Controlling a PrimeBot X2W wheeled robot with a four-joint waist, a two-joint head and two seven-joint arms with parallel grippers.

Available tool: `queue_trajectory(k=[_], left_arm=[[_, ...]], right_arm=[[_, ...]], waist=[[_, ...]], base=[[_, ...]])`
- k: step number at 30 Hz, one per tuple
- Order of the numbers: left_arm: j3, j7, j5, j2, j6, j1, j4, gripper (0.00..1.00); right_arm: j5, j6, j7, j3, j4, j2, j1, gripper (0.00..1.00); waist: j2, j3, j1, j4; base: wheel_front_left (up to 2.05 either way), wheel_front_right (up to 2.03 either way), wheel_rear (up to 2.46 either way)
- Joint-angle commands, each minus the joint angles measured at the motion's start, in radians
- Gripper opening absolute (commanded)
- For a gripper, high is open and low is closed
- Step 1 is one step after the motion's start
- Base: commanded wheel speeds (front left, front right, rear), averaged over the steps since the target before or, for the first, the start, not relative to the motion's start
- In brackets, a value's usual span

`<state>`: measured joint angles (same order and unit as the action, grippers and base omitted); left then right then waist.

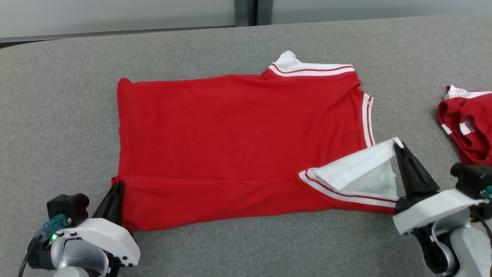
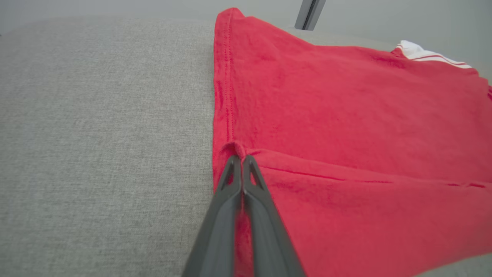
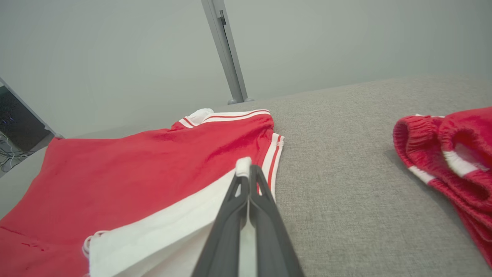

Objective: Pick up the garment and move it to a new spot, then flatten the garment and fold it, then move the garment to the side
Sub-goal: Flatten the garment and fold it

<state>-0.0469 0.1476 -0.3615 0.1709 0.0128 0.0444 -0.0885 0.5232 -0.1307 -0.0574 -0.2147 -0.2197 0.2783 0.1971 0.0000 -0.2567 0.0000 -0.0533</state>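
Observation:
The garment (image 1: 238, 130) is a red shirt with white, red-striped trim, spread on the grey surface, its near edge folded up over the body. My left gripper (image 1: 116, 188) is shut on the garment's hem corner at the lower left; in the left wrist view its fingertips (image 2: 242, 161) pinch the red fold (image 2: 346, 115). My right gripper (image 1: 398, 148) is shut on the white collar part, lifted a little at the lower right. In the right wrist view the gripper (image 3: 247, 171) holds white cloth (image 3: 161, 238) between its fingers.
A second red piece of clothing (image 1: 467, 123) with white stripes lies bunched at the right edge, close to my right arm; it shows too in the right wrist view (image 3: 449, 154). The grey padded surface (image 1: 57, 96) stretches left and far. A wall with a grey post (image 3: 226, 54) stands behind.

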Motion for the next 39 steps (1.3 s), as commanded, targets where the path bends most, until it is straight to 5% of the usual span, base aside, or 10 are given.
queue_trajectory(k=[1, 4, 5, 6, 7, 14, 19, 27, 39], left_arm=[[0.005, -0.008, -0.005, 0.002, 0.000, 0.027, -0.013, 0.00], [0.011, -0.015, -0.013, -0.001, 0.005, 0.040, -0.035, 0.00], [0.009, -0.019, -0.017, -0.005, 0.002, 0.045, -0.041, 0.09], [0.010, -0.030, -0.024, -0.013, 0.000, 0.053, -0.045, 0.65], [0.012, -0.044, -0.025, -0.016, 0.002, 0.058, -0.049, 1.00], [0.020, -0.216, -0.008, -0.059, 0.027, 0.026, -0.048, 1.00], [-0.002, -0.379, 0.048, -0.082, 0.056, 0.005, -0.001, 1.00], [-0.016, -0.411, 0.137, -0.088, 0.093, -0.056, 0.099, 1.00], [-0.014, -0.412, 0.140, -0.084, 0.111, -0.169, 0.109, 1.00]], right_arm=[[0.020, 0.000, -0.032, -0.016, -0.042, 0.008, 0.052, 0.00], [0.039, 0.000, -0.057, -0.050, -0.126, 0.008, 0.108, 0.00], [0.040, 0.000, -0.074, -0.057, -0.149, 0.008, 0.128, 0.30], [0.047, 0.000, -0.081, -0.066, -0.175, 0.004, 0.140, 1.00], [0.049, 0.000, -0.098, -0.075, -0.194, 0.001, 0.150, 1.00], [-0.002, 0.000, -0.198, -0.102, -0.185, 0.023, 0.140, 1.00], [-0.086, 0.000, -0.207, -0.017, -0.045, 0.024, 0.059, 1.00], [-0.162, 0.000, -0.207, 0.069, 0.117, -0.011, -0.127, 1.00], [-0.179, 0.000, -0.186, 0.094, 0.157, -0.042, -0.234, 1.00]], waist=[[0.0000, -0.010, 0.0000, 0.002], [0.0000, -0.023, 0.0000, 0.006], [0.0000, -0.030, 0.0000, 0.008], [0.0000, -0.035, 0.0000, 0.011], [0.0000, -0.039, 0.0000, 0.013], [0.0000, -0.041, 0.0000, 0.014], [0.0000, -0.019, 0.0000, 0.011], [0.0000, 0.054, 0.0000, -0.020], [0.0000, 0.100, 0.0000, -0.034]], base=[[0.00, 0.00, 0.00], [0.00, 0.00, 0.00], [0.00, 0.00, 0.00], [0.00, 0.00, 0.00], [0.00, 0.00, 0.00], [0.00, 0.00, 0.00], [0.00, 0.00, 0.00], [0.00, 0.00, 0.00], [0.00, 0.00, 0.00]])
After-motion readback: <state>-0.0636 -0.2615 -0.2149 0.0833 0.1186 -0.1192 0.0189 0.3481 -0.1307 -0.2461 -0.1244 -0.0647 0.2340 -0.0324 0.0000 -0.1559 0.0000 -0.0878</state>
